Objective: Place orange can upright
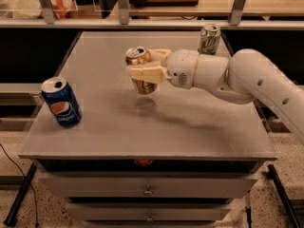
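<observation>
orange can held off the table, a little front of centre

from my seat i see the gripper [144, 64] clamped on the orange can [138, 56], one tan finger [148, 73] across the near side and the other behind it. the can is close to upright, silver top up, leaning a little. it hangs above the table [190, 127] and not on it: its shadow [145, 103] lies on the grey top just below. that spot is somewhat front of the middle, nearer the front edge than the back edge.

the white arm [256, 80] comes in over the right edge and crosses the right half of the surface.

the blue pepsi can [61, 102] stands upright by the left edge, towards the front-left corner, well apart from the held can. the green-and-white can [209, 38] stands near the back-right corner, close to the back edge, just behind the arm.

the middle of the top and the whole strip along the front edge show bare grey surface. drawers [147, 186] sit below the front edge.
</observation>
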`<action>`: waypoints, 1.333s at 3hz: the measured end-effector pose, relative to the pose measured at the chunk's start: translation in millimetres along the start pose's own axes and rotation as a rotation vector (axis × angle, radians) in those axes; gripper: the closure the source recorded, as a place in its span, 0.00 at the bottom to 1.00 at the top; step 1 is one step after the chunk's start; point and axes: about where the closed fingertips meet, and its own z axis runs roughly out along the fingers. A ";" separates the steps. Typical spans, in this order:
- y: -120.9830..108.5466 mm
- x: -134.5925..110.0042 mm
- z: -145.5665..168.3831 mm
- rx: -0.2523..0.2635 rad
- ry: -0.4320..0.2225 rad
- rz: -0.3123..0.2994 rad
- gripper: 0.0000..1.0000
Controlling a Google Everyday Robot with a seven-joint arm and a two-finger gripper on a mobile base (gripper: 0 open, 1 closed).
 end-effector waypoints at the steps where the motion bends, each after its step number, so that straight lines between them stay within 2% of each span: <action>1: 4.7 5.0 8.1 -0.016 -0.005 0.001 1.00; 2: 8.1 6.7 13.1 -0.028 -0.014 0.001 0.91; 4: 16.2 9.2 20.7 -0.053 -0.039 -0.003 0.43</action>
